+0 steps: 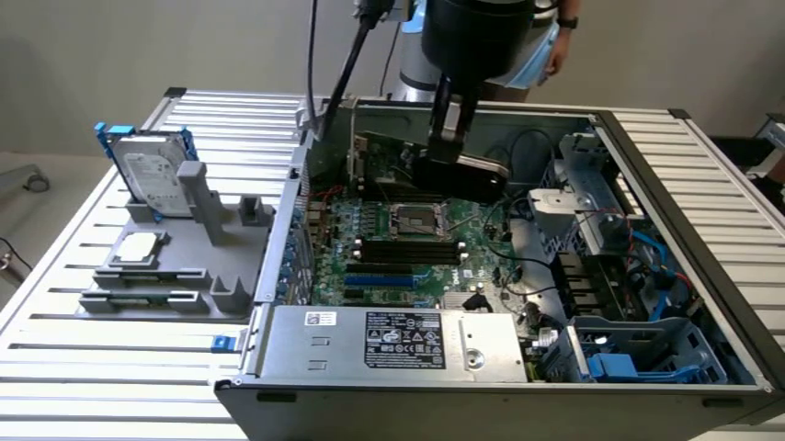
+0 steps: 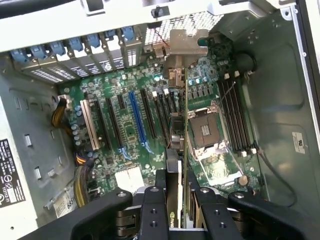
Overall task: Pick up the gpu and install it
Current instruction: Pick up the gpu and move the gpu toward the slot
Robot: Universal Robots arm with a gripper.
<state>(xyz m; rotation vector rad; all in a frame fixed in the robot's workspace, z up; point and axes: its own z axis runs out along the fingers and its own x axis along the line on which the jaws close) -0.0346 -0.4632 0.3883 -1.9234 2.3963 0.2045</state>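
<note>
The gpu (image 1: 395, 154), a green card with a black face, is inside the open computer case (image 1: 687, 239), over the far part of the motherboard (image 1: 390, 241). My gripper (image 1: 444, 138) reaches down from above and is shut on the card. In the wrist view the gpu (image 2: 184, 125) is seen edge-on, running from between my black fingers (image 2: 159, 205) out to its silver end bracket (image 2: 187, 45) at the case's rear slot wall. It lies above the black memory slots next to the CPU socket (image 2: 207, 131). I cannot tell whether its edge touches a slot.
A grey holder (image 1: 172, 266) left of the case carries a hard drive in a blue frame (image 1: 153, 170) and a small silver chip (image 1: 138, 246). The power supply (image 1: 392, 340) fills the near end, with drive cages (image 1: 613, 230) on the right. A person (image 1: 558, 37) stands behind.
</note>
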